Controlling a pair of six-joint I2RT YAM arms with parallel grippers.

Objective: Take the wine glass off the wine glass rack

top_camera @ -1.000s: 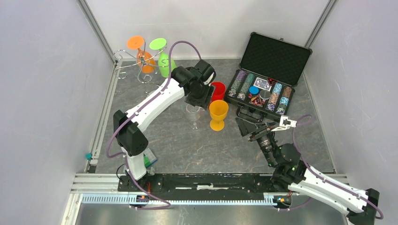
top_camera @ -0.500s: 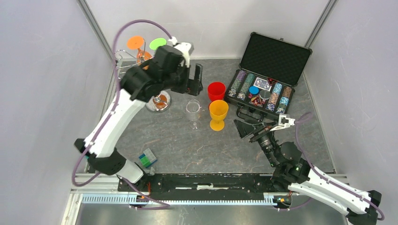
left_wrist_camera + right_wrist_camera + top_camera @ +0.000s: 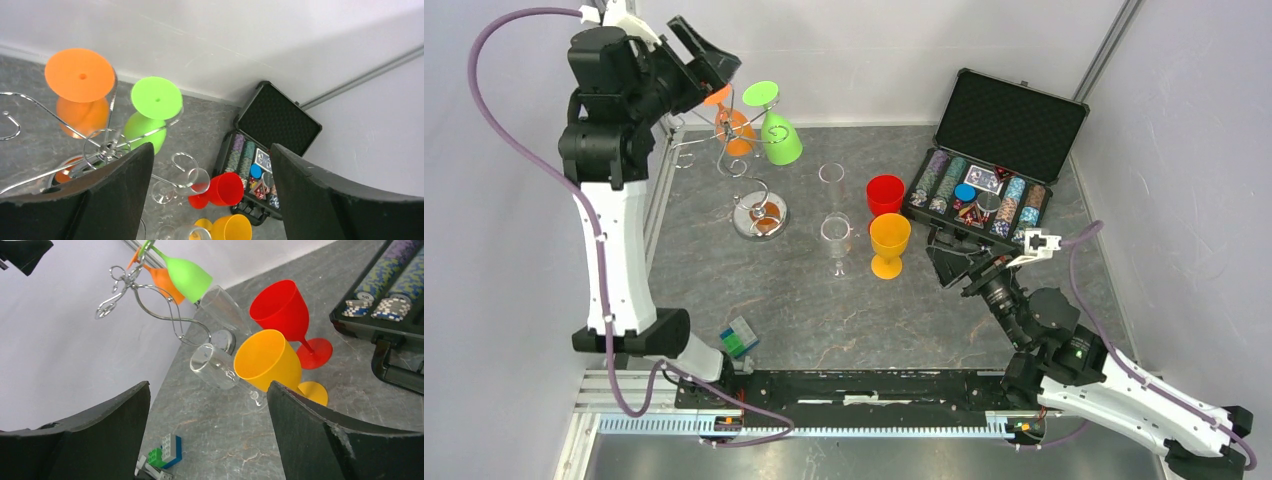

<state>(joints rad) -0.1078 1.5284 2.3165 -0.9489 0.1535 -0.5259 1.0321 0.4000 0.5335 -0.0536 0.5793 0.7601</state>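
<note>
Toward eleven o'clock on the table [image 3: 824,310], the wine glass rack [image 3: 761,217] is standing, left gripper [image 3: 719,65] hovering above, jaws spread empty; right gripper [image 3: 954,265] is gaping at four o'clock; green wine glass [image 3: 780,138] and orange wine glass [image 3: 736,130] are hanging inverted.

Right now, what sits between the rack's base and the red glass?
A tall clear glass and a rounder clear glass stand between the wine glass rack and the red glass. The top external view shows it.
</note>
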